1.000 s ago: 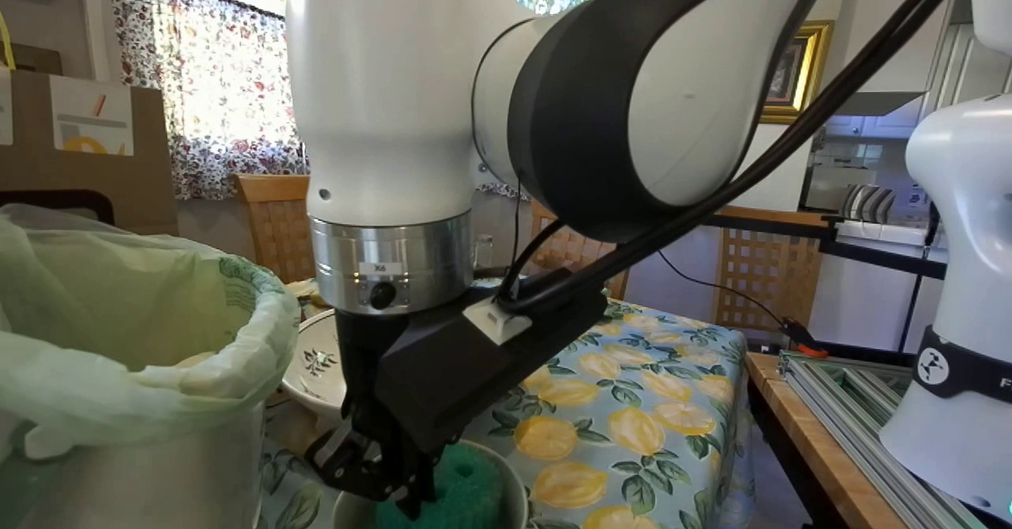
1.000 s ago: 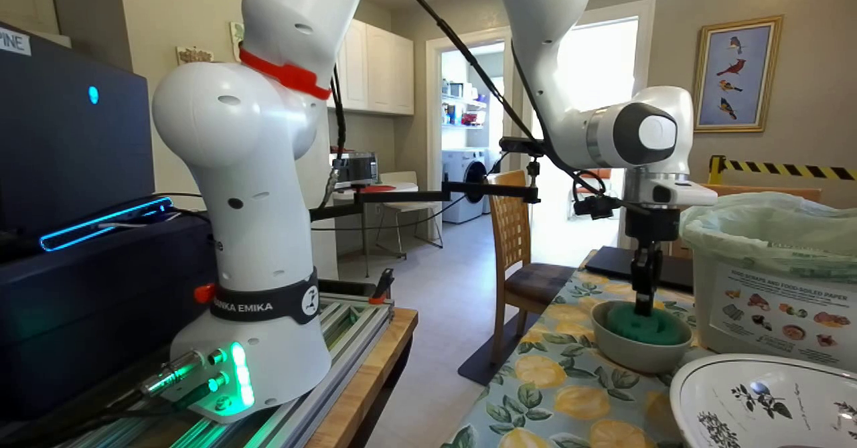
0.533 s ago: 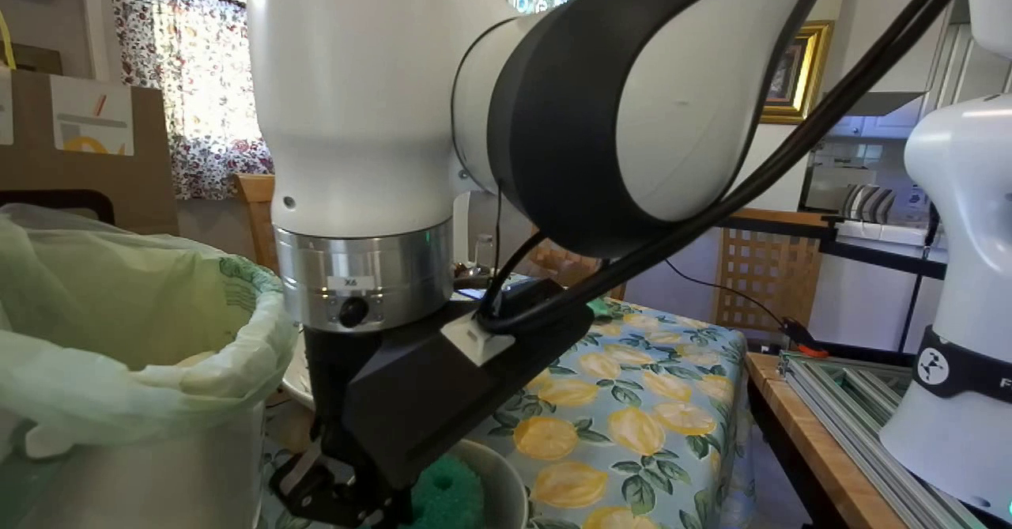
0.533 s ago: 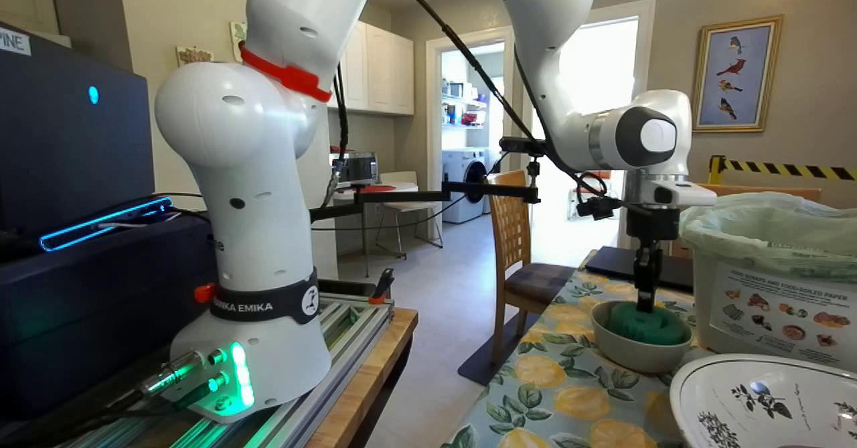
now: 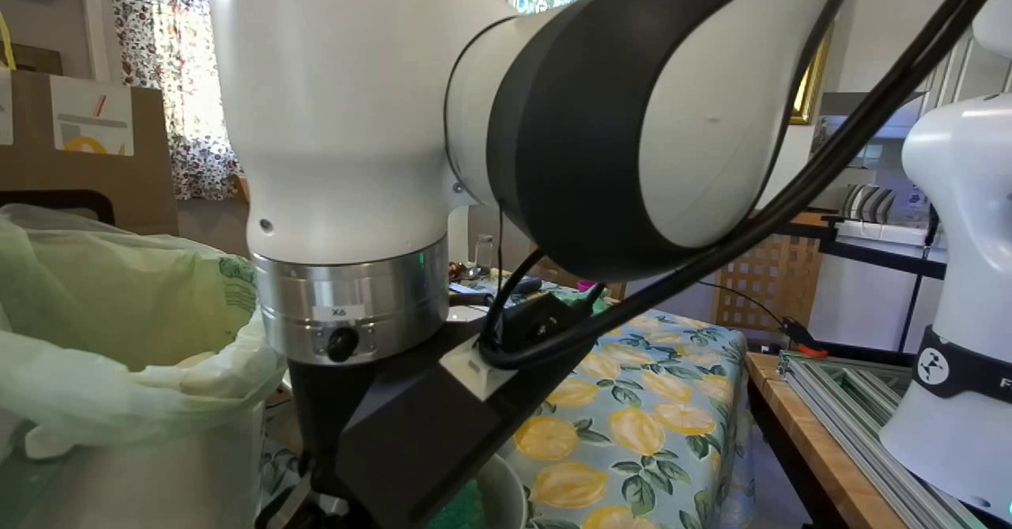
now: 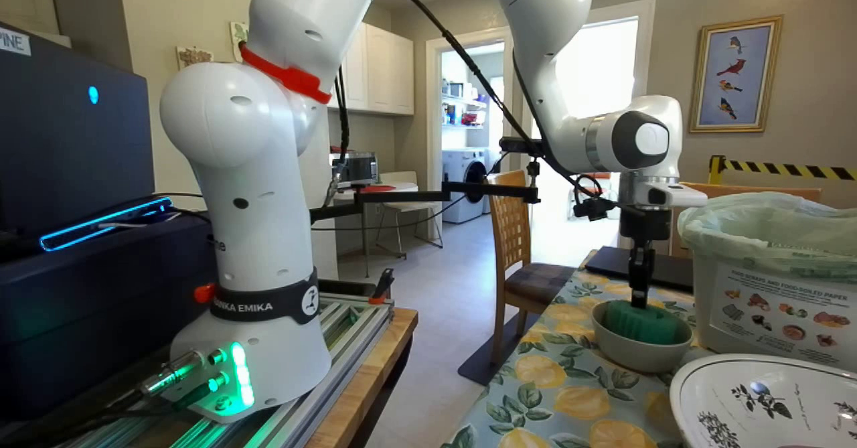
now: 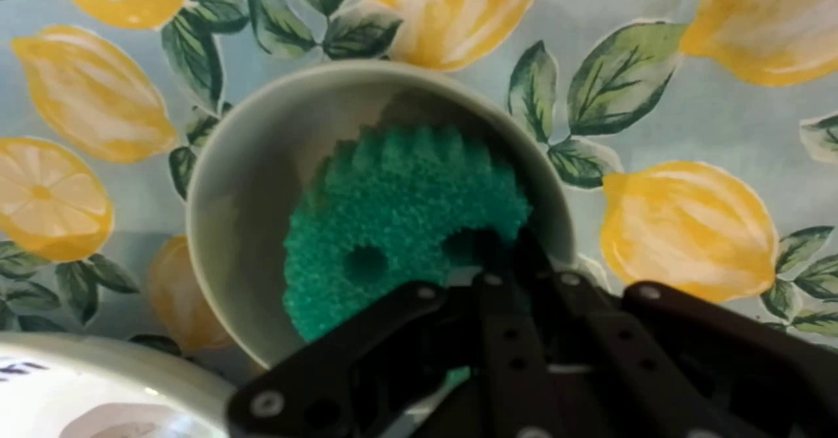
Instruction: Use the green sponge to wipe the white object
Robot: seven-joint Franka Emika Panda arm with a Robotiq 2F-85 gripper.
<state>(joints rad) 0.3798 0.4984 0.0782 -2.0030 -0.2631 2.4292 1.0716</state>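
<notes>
The green sponge is round, with a ridged edge and holes, and lies tilted inside the white bowl. In the wrist view my gripper is shut on the sponge's edge, one finger in a hole and one outside, near the bowl wall. In an exterior view the gripper points down into the bowl, and the sponge rises above its rim. In an exterior view only part of the sponge and bowl rim show; the fingertips are below the frame.
A wide white dish with dark floral pattern stands close to the bowl; its rim shows in the wrist view. A bag-lined bin stands beside the bowl. A dark flat object lies behind on the lemon-print tablecloth.
My gripper has shifted sideways, to the left in both exterior views, with the sponge. The sponge has tilted and its ridged side now shows. The bowl has stayed in place.
</notes>
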